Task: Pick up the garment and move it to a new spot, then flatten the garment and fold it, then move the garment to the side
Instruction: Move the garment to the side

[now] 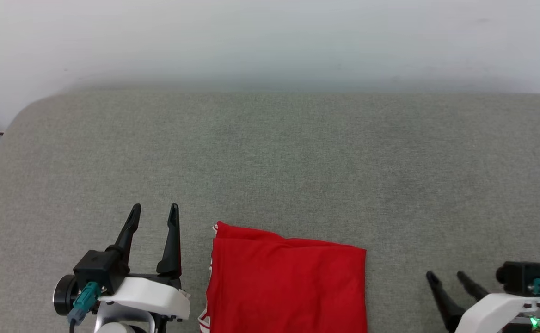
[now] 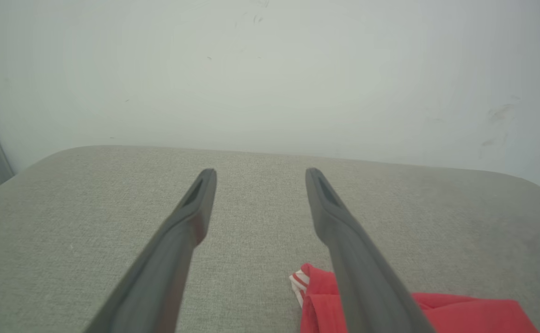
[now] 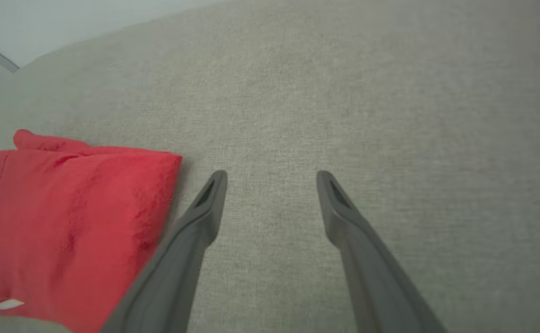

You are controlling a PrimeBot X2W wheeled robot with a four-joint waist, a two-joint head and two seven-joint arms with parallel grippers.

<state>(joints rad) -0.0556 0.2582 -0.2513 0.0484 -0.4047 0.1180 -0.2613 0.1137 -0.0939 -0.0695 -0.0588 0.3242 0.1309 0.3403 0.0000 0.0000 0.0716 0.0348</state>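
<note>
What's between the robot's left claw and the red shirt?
Only a bare strip of grey surface, in the head view, between the left gripper and the garment.

Left gripper (image 1: 154, 210) and right gripper (image 1: 445, 276) both hover, jaws spread wide, holding nothing.

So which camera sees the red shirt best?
The head view: the garment lies folded, seen from above. The right wrist view shows one side, slanted; the left wrist view a corner behind a finger.

One garment (image 1: 288, 282) (folded), two grippers (image 1: 155, 208) (image 1: 445, 275)
</note>
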